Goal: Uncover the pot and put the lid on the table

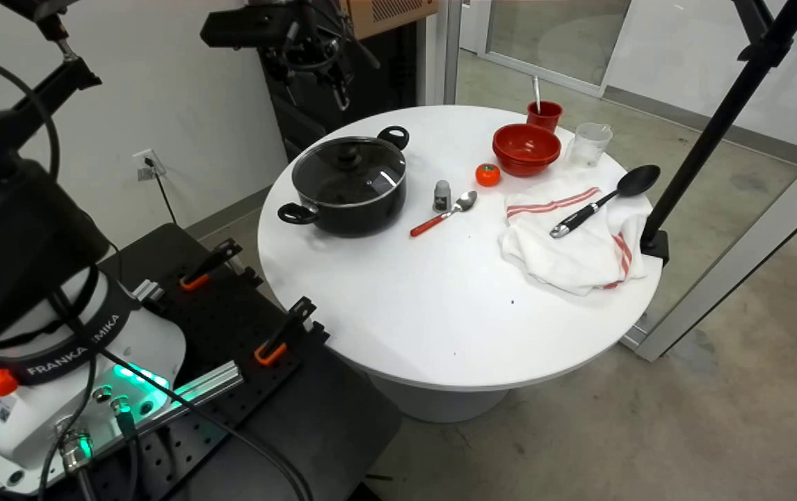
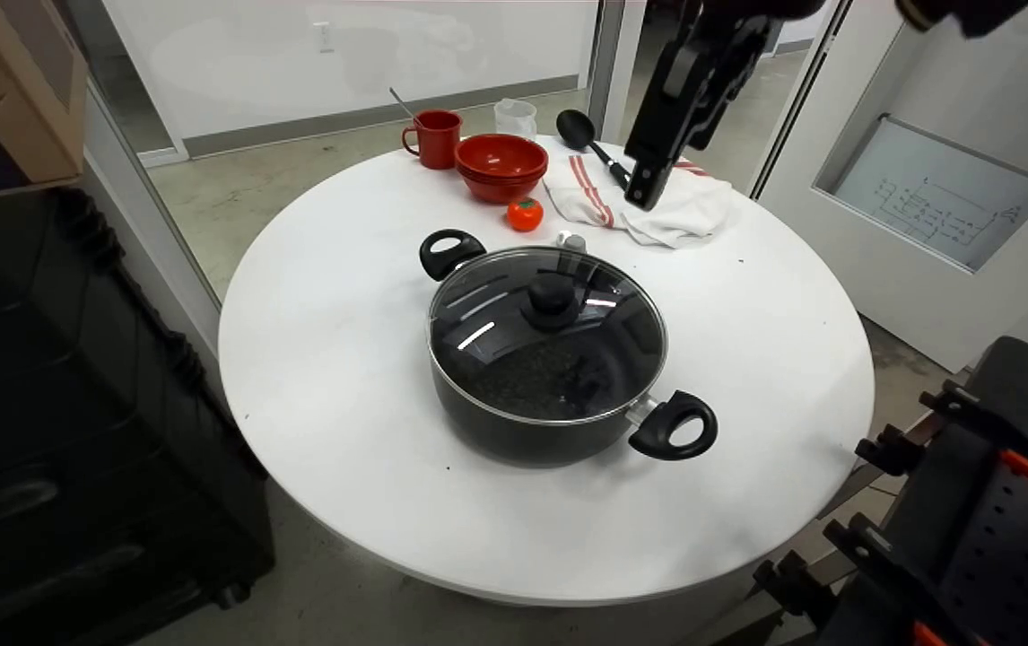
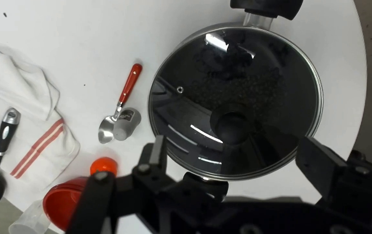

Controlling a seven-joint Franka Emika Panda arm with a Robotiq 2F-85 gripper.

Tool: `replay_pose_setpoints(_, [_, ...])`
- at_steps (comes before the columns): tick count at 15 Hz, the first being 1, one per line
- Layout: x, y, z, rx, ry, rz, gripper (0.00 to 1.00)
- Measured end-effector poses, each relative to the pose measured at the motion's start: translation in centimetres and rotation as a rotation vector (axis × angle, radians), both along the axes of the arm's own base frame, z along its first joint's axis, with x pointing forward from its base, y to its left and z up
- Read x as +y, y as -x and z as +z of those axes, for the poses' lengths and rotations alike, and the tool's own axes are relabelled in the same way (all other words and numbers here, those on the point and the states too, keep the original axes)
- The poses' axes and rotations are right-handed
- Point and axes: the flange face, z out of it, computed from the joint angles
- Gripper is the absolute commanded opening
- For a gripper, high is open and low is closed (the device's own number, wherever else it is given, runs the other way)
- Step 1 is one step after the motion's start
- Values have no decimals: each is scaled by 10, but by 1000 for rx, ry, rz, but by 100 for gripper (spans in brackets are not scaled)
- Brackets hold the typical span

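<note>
The black pot (image 1: pixel 371 217) stands on the white round table (image 1: pixel 398 313) in both exterior views, with its two side handles sticking out (image 2: pixel 532 441). The clear glass lid (image 2: pixel 514 377) lies flat on the pot, its metal rim on the pot's edge and its black knob (image 2: pixel 552 294) upright. In the wrist view the lid (image 3: pixel 251 94) and knob (image 3: pixel 234 128) show from above. My gripper (image 3: pixel 233 141) is wide open and empty. In the wrist view its fingers frame the near part of the lid; both exterior views (image 1: pixel 316 97) (image 2: pixel 649 184) show it raised above the table, apart from the lid.
A red-handled spoon (image 1: pixel 444 214) and a grey shaker (image 1: pixel 441 197) stand close beside the pot. Farther off are a tomato (image 1: pixel 487 175), red bowls (image 1: pixel 526 147), a red mug (image 2: pixel 436 139), a clear cup (image 1: pixel 588 145) and a towel (image 1: pixel 565 257) bearing a black ladle (image 1: pixel 638 180).
</note>
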Motion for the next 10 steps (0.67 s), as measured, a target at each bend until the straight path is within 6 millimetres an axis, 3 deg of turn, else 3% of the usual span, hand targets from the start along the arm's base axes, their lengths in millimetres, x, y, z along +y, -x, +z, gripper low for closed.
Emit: replay_pose_setpoints(10, [12, -22, -73, -18, -18, 105, 100])
